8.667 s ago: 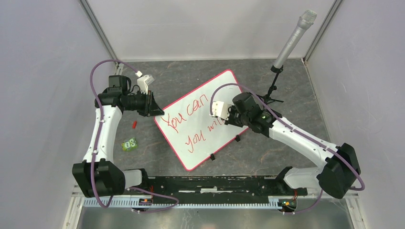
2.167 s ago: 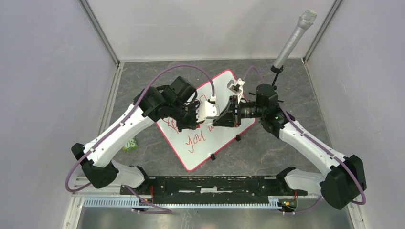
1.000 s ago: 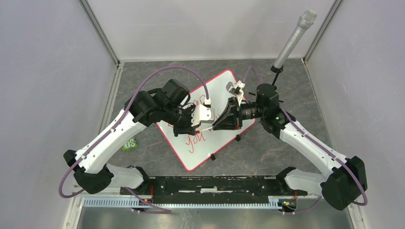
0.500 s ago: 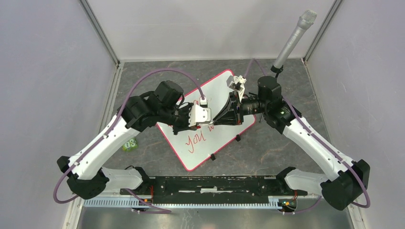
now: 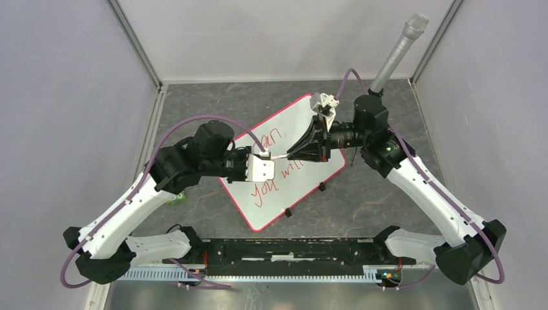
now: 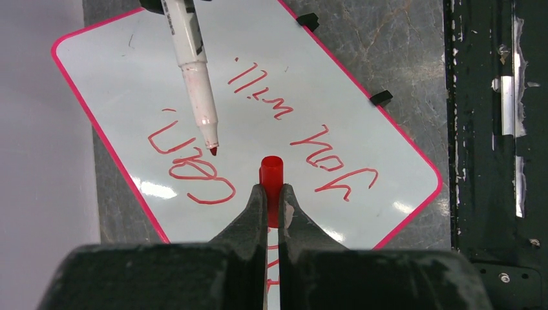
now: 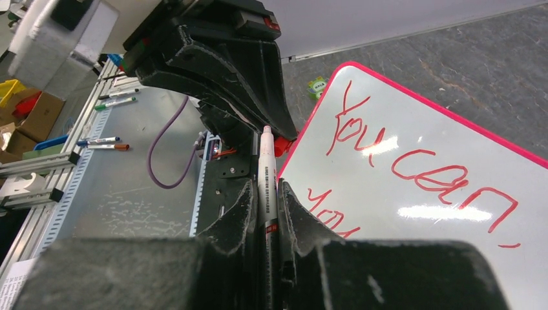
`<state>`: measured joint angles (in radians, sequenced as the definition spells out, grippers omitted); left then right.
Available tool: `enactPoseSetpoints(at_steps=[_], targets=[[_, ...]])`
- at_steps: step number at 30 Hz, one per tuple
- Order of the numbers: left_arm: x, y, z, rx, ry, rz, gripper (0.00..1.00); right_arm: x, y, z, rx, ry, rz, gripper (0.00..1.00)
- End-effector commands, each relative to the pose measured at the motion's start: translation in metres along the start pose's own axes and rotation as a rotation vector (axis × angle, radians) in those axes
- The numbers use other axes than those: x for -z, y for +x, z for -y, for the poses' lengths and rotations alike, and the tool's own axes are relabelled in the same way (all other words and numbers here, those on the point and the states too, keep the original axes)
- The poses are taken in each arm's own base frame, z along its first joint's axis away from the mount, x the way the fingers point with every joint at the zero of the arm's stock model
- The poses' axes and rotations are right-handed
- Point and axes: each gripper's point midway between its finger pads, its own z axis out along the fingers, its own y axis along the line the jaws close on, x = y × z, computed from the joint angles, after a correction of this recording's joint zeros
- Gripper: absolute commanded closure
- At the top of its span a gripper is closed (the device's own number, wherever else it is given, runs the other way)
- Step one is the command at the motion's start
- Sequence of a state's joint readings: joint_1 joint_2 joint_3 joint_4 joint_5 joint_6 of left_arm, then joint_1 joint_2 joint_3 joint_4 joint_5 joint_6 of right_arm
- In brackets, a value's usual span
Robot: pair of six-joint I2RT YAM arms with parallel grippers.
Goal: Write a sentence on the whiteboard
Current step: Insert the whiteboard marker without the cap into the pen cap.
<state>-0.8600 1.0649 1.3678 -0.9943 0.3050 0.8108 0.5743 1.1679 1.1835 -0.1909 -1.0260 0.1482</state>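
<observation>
The whiteboard (image 5: 271, 208) lies slantwise on the table, pink-framed, and carries the sentence (image 5: 276, 173) in red marker. My left gripper (image 6: 271, 194) hovers over the board, shut on a red marker cap (image 6: 272, 173). My right gripper (image 7: 266, 190) faces it from the far right, shut on the barrel of a white marker (image 7: 265, 169). The marker (image 6: 194, 84) has its red tip bare. It points at the cap from a short gap away and sits a little to the side of it. The top view shows both grippers meeting above the board's middle, with the marker (image 5: 279, 155) between them.
A microphone on a black stand (image 5: 395, 51) rises at the back right, close behind my right arm. A small green object (image 5: 176, 196) peeks out under my left arm. Two black clips (image 5: 321, 187) sit on the board's near right edge. Walls close in on three sides.
My left arm has reached in toward the board's middle with the cap. My right gripper has risen with the marker. My left gripper has closed; my right grip is unchanged.
</observation>
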Motion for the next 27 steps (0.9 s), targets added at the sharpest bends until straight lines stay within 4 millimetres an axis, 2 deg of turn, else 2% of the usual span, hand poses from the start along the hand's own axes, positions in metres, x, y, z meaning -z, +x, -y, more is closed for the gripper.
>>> enactPoseSetpoints(at_steps=[1, 6, 15, 27], targets=[[0.003, -0.011, -0.013, -0.052, -0.051, 0.035, 0.98, 0.002, -0.011, 0.001, 0.054, 0.033, 0.02, 1.0], [0.002, -0.012, -0.014, 0.001, -0.056, 0.031, 0.98, 0.002, 0.006, 0.012, 0.046, 0.101, -0.025, 1.0], [-0.003, -0.014, -0.014, 0.063, -0.043, 0.029, 0.98, -0.003, 0.02, 0.014, 0.034, 0.127, -0.059, 1.0], [0.0, -0.011, -0.016, 0.087, -0.067, 0.018, 0.98, -0.003, 0.024, 0.013, 0.039, 0.128, -0.072, 1.0]])
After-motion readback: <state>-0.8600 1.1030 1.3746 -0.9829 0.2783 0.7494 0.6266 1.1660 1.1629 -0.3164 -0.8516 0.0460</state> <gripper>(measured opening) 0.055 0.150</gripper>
